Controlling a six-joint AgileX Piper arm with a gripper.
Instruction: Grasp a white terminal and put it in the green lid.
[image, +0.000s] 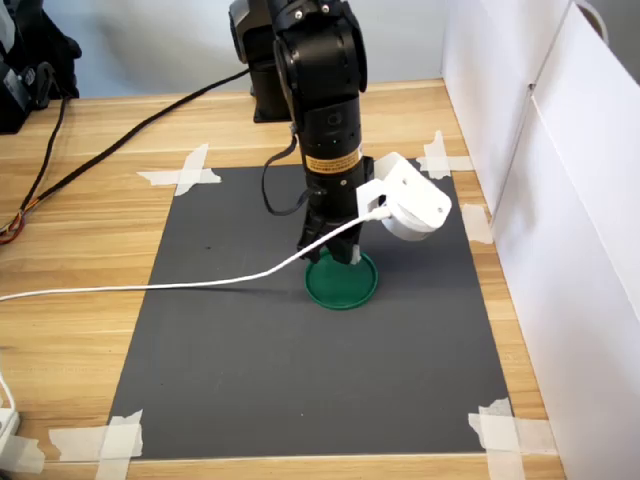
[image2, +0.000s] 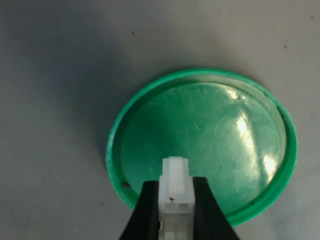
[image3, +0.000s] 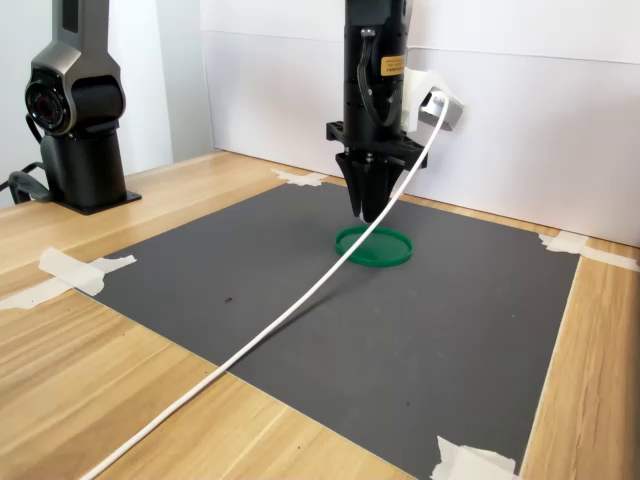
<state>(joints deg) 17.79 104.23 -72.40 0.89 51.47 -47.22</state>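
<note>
The green lid (image: 342, 284) (image2: 210, 135) (image3: 374, 247) lies flat on the dark grey mat, near its middle. My gripper (image: 334, 250) (image2: 175, 200) (image3: 370, 212) hangs just above the lid, pointing straight down, and it is shut on the white terminal (image2: 175, 192). In the wrist view the small white block sits pinched between the two black fingers (image2: 206, 207), its tip over the lid's inner floor close to the rim. The terminal shows between the fingertips in the first exterior view.
The grey mat (image: 250, 370) (image3: 400, 340) is taped at its corners to a wooden table (image: 70, 330). A white cable (image: 150, 285) (image3: 260, 335) trails from the wrist camera across the mat. White panels (image: 560, 200) wall one side. A second black robot base (image3: 80, 120) stands at the table's corner.
</note>
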